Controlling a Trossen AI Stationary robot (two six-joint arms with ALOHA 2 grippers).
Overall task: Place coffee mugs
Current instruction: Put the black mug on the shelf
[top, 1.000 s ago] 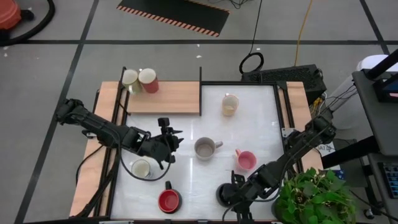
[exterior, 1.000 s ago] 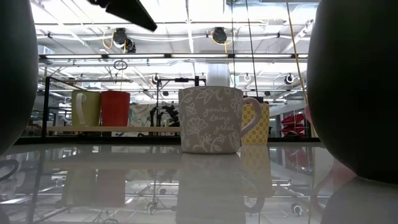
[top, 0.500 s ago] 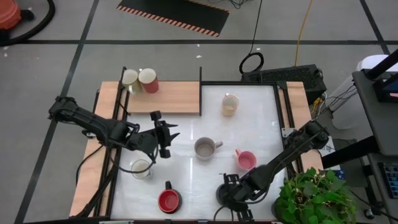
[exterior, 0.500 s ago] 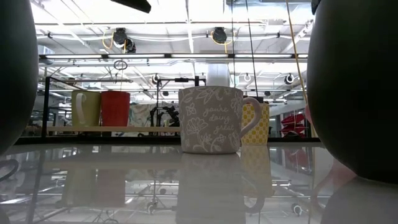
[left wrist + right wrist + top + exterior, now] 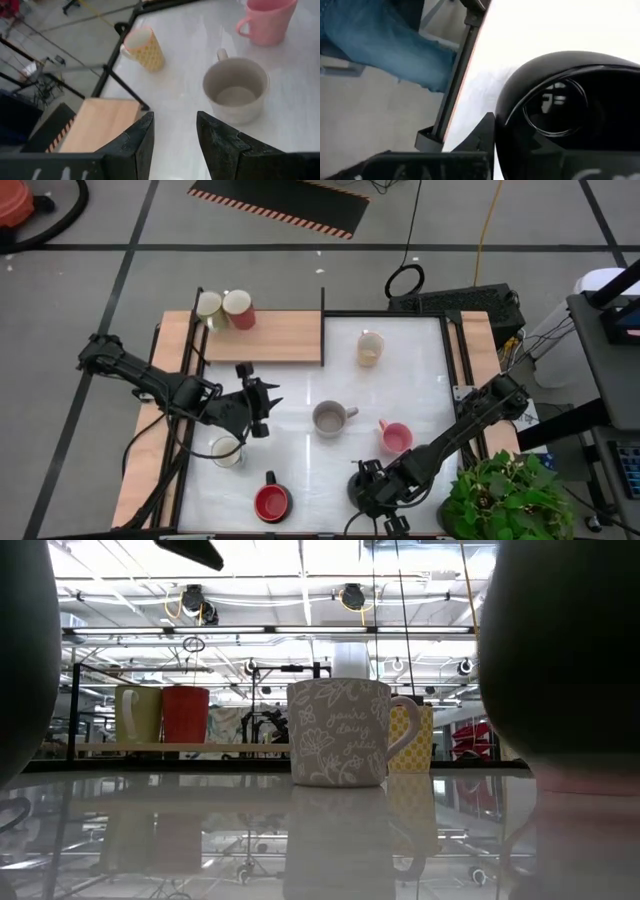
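I'm clamping my right end effector [image 5: 366, 492] tight on the rim of the glossy black round mug [image 5: 570, 120] at the white tabletop's [image 5: 400, 380] near edge, so lifting it cleanly is probably next, while my left end effector [image 5: 262, 397] is hovering half-open, empty.

Black mug [image 5: 570, 120] against claw [image 5: 492, 150]

Camera layout: one overhead, one counter-level, two wrist-mounted.

The high view looks straight down on the whole counter [image 5: 300, 480]. The low view faces level across it toward the room, sharing the grey mug [image 5: 329, 418] [image 5: 338, 732] with the left wrist view. The right wrist view sits close against the black mug [image 5: 570, 115].
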